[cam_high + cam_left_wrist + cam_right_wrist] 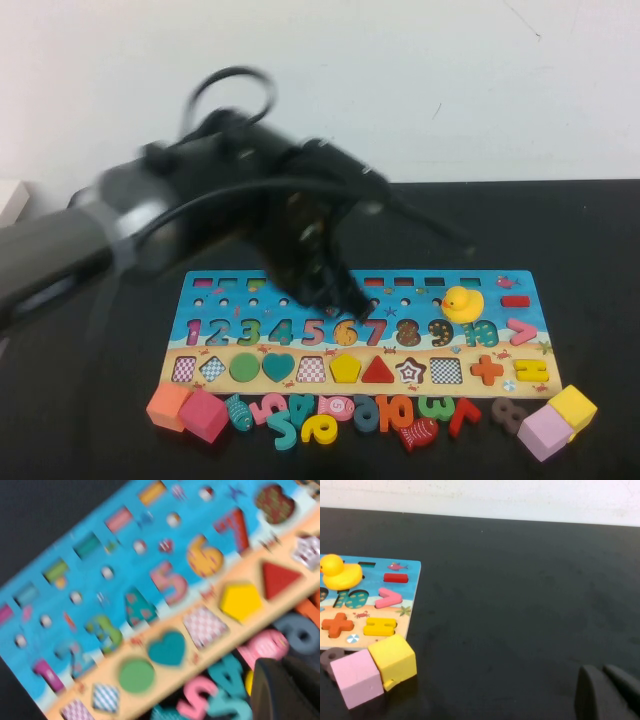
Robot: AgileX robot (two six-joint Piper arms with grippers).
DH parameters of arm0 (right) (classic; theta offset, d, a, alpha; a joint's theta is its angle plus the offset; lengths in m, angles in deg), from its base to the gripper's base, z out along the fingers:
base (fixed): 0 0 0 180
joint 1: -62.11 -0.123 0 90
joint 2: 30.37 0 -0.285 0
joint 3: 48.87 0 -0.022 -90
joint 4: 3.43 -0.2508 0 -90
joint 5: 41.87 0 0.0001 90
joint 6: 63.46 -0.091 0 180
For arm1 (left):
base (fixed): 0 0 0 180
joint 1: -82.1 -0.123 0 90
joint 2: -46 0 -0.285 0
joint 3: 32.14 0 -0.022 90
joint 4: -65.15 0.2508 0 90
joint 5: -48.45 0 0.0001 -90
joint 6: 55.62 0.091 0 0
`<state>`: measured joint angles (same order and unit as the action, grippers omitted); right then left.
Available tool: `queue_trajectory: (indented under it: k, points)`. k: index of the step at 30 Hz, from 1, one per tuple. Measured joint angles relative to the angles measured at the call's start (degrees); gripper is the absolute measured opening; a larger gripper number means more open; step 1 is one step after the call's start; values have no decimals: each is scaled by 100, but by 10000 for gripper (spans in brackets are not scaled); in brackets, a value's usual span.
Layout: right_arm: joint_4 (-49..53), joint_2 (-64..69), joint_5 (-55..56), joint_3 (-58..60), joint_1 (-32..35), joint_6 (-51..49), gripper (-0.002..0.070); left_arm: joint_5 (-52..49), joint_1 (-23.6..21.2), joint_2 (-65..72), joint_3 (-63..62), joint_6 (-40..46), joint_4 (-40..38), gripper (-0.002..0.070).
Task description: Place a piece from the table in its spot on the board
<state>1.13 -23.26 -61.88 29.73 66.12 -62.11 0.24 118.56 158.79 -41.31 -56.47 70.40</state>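
The number-and-shape board (195, 305) lies mid-table, with a yellow duck (462, 302) standing on its right part. Loose pieces lie in a row along its near edge: orange cube (168, 405), pink cube (203, 415), teal fish (240, 411), several numbers, red fish (418, 434). My left gripper (325, 290) hangs blurred above the board's middle, holding nothing. In the left wrist view it (285, 690) is shut over the loose pink (265, 647) and teal (227, 680) pieces. My right gripper (610, 695) is shut and empty, over bare table right of the board.
A pale pink cube (545, 432) and a yellow cube (572, 408) sit by the board's near right corner; both also show in the right wrist view, yellow (392, 660) and pink (357, 677). Several board recesses show only a checkered pattern. A white wall stands behind the black table.
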Motion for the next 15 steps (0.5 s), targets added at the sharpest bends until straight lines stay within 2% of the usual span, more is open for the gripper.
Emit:
queue_trajectory:
  k: [8, 15]
  points:
    - [0, 0, 0, 0, 0, 0, 19, 1117, 0, -2163, 2333, 13, -311, -1]
    - [0, 0, 0, 0, 0, 0, 19, 1310, 0, -3824, 3528, -75, -338, -1]
